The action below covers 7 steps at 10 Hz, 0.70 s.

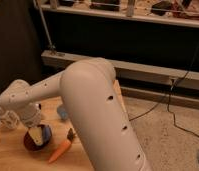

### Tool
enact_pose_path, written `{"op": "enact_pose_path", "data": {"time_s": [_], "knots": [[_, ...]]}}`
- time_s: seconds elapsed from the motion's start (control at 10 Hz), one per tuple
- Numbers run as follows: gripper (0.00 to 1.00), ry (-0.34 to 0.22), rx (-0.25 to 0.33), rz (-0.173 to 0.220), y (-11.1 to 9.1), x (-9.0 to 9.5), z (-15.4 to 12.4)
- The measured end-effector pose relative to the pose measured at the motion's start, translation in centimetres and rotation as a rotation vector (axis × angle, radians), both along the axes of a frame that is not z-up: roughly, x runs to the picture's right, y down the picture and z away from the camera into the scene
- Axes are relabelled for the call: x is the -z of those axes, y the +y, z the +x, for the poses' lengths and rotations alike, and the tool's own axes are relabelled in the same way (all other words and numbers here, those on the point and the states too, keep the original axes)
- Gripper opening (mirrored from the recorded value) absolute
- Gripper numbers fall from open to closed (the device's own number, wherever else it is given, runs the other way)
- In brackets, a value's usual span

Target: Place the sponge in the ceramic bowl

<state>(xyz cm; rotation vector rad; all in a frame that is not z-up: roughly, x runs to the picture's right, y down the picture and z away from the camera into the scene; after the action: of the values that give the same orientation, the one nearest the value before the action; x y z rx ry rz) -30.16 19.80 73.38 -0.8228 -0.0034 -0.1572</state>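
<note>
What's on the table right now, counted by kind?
Ceramic bowl: 1
Carrot: 1
Blue cup: 1, partly hidden
Sponge: 1, apparently the light-blue bit at the bowl's right rim
White bottle: 1, at the left edge
Total: at least 5
The tool hangs right over the bowl.

You have the bowl (29,145) upright near the front left of the wooden table (8,155): round, glossy, dark reddish. A pale blue patch at its right rim looks like the sponge (45,133), partly hidden. The gripper (37,131) hangs directly over the bowl, against that patch or just beside it; you can't tell which.
</note>
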Motion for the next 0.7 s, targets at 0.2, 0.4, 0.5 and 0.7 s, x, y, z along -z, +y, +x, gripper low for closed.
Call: {"op": "enact_pose_path", "data": {"time_s": [0.2, 0.4, 0.5, 0.7], "knots": [[0.8, 0.005, -0.157, 0.011, -3.1, -0.6, 0.6], [0.8, 0.021, -0.353, 0.054, -8.2, -1.8, 3.0], [0.8, 0.042, -0.418, 0.07, -9.9, -2.4, 4.3], [0.8, 0.129, -0.527, 0.102, -12.8, -4.1, 8.0]]}}
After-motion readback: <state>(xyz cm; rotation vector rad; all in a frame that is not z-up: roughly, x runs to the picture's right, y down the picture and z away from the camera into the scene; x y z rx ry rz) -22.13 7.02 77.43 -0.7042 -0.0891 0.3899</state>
